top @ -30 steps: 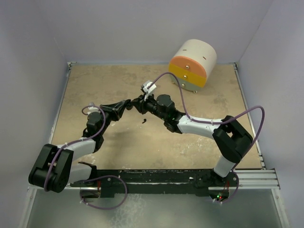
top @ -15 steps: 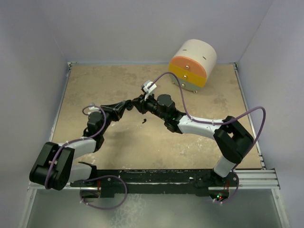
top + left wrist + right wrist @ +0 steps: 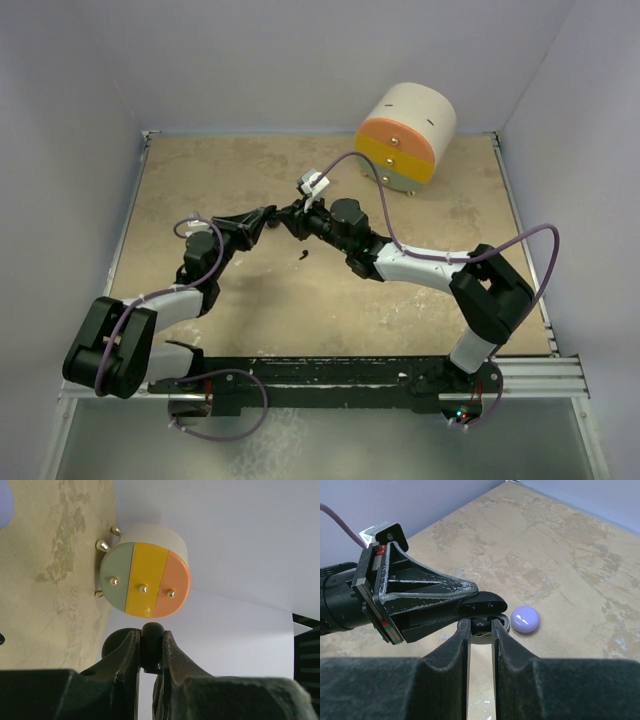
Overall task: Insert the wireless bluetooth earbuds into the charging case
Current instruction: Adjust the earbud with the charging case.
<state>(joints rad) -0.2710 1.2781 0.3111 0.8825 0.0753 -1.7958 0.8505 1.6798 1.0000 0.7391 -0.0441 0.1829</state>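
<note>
Out from the bases at the near edge, both arms reach inward and their tips meet over the middle of the desk (image 3: 200, 180). The left claw (image 3: 150, 641) is clamped tight on a black charging case (image 3: 481, 606), whose nose pokes out past the fingertips. From the right wrist, the case shows two glossy wells. The right claw (image 3: 481, 628) stands narrow, pinching a small black earbud (image 3: 481, 624) between its fingers. The bud sits just under the case's front edge, touching it or nearly so; I cannot tell which. Just beyond lies a lavender puck (image 3: 526, 619), flat on the desk, near the case but apart from it. Farthest off, at the back right, stands a round cream drawer unit (image 3: 405, 135) with a face banded green, yellow and orange, one brass knob on each band
</note>
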